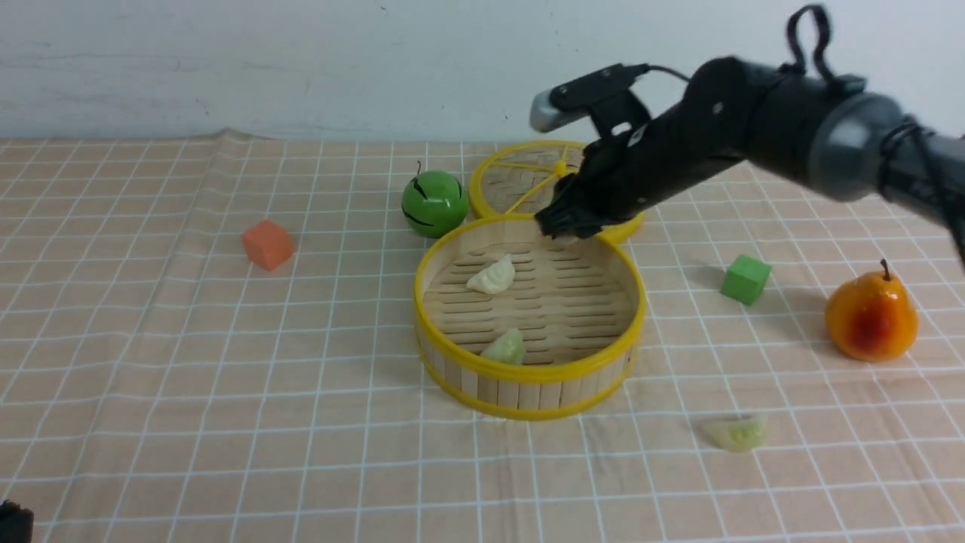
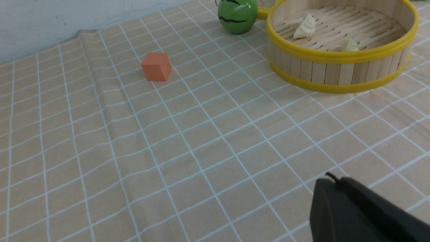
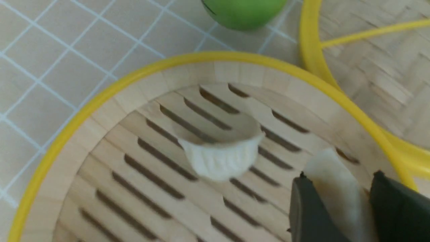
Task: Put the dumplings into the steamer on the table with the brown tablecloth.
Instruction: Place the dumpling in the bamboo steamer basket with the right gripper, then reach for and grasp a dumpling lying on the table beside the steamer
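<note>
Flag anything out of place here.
A pale green dumpling lies alone on the cloth, outside the steamer. A cream dumpling and another green dumpling sit inside; the right tool holds a white dumpling over it. Nothing spilled or damaged.

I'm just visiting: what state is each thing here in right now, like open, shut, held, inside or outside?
steamer: upright, uncovered.
lid: flat on cloth behind steamer.
white dumpling: inside steamer.
pale green dumpling: inside steamer, near front wall.
second green dumpling: outside, on the cloth.
held white dumpling: pinched in right tool above steamer.
right tool: shut on held white dumpling.
left tool: shut, empty.
</note>
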Motion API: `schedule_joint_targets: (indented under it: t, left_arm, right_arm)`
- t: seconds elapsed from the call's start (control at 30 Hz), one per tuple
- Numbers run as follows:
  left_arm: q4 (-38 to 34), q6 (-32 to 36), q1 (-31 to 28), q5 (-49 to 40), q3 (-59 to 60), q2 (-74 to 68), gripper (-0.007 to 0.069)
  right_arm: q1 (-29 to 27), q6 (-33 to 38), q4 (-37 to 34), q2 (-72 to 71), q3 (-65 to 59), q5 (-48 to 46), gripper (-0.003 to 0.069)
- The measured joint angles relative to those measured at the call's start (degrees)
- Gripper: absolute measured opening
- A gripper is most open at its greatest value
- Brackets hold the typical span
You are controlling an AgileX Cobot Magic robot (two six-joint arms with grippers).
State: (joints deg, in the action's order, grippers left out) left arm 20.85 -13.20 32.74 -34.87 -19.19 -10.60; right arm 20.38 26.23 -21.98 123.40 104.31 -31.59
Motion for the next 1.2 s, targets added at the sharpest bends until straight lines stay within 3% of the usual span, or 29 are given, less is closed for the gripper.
schedule_joint_targets:
  t: [0.13, 0.23, 0.27, 0.4, 0.5, 0.63, 0.8, 1.03, 1.2]
  left_arm:
    - [0.0, 0.0, 0.0, 0.0, 0.0, 0.0, -0.0014]
    - [0.0, 0.0, 0.0, 0.0, 0.0, 0.0, -0.0014]
    - [0.0, 0.0, 0.0, 0.0, 0.0, 0.0, -0.0014]
    - [0.0, 0.0, 0.0, 0.0, 0.0, 0.0, -0.0014]
    - [0.0, 0.0, 0.0, 0.0, 0.0, 0.0, -0.0014]
    - [0.0, 0.0, 0.0, 0.0, 0.0, 0.0, -0.0014]
    - [0.0, 0.0, 0.0, 0.05, 0.0, 0.0, -0.0014]
    - [0.0, 0.0, 0.0, 0.29, 0.0, 0.0, -0.0014]
    - [0.0, 0.0, 0.0, 0.35, 0.06, 0.0, -0.0014]
  right_arm:
    - [0.37, 1.49, -1.58, 5.2, -0.07, 5.78, 0.0244]
    - [0.37, 1.64, -3.05, 6.56, -0.3, 6.47, 0.036]
    - [0.37, 1.64, -3.12, 6.56, -0.3, 6.47, 0.0368]
    - [0.32, 1.64, -3.33, 3.34, -0.36, 3.14, 0.0541]
    - [0.13, 1.64, -0.69, -2.88, -0.41, -3.68, 0.0594]
    - [-1.01, 1.02, 6.04, -12.18, -0.27, -16.33, 0.0575]
    - [-5.02, -11.13, 12.19, -17.42, -1.9, -35.81, 0.0489]
    - [-7.3, -13.78, 16.05, -16.17, -17.56, -37.48, 0.0433]
    - [-6.9, -6.94, 15.67, -16.1, -24.78, -28.32, 0.043]
